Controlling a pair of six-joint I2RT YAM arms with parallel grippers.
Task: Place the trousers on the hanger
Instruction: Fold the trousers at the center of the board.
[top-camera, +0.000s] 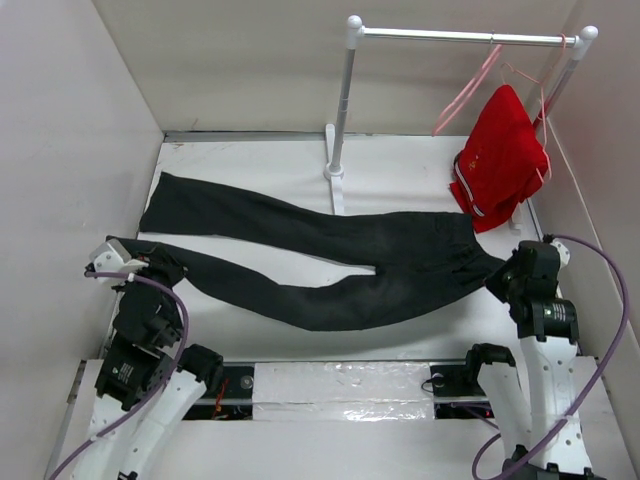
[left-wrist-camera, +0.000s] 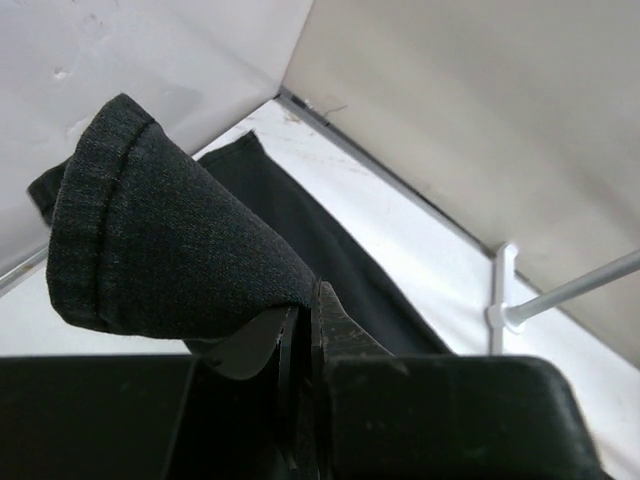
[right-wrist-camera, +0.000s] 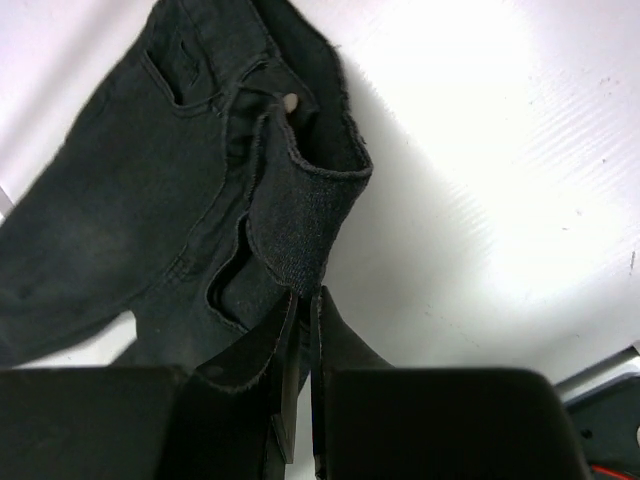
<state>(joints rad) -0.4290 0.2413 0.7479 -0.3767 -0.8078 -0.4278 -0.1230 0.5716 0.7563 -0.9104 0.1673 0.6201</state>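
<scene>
The red garment (top-camera: 500, 155) has a white trim along its lower edge, and any print on it is too small to read. It hangs from the right end of the clothes rack (top-camera: 460, 37) on a thin hanger of its own, mostly hidden by the cloth. The pale-pink hanger (top-camera: 466, 92) hangs beside it on the same rail. Only one slanted side shows clearly, and its hook is hard to tell from the rail.

The trousers' near side is held up off the table (top-camera: 400, 170), and the far leg lies on it in front of the rack's foot, with the waist below the red garment and the legs stretching away to the left.

The left gripper (left-wrist-camera: 305, 300) is clamped on the hem of the nearer leg, far left of the rack. The cuff stands up over its fingertips and hides part of the wall behind.

The right gripper (right-wrist-camera: 305, 300) is pinched on the waistband, close to the small pale button (right-wrist-camera: 290, 101). Its fingertips are partly buried in the fabric.
</scene>
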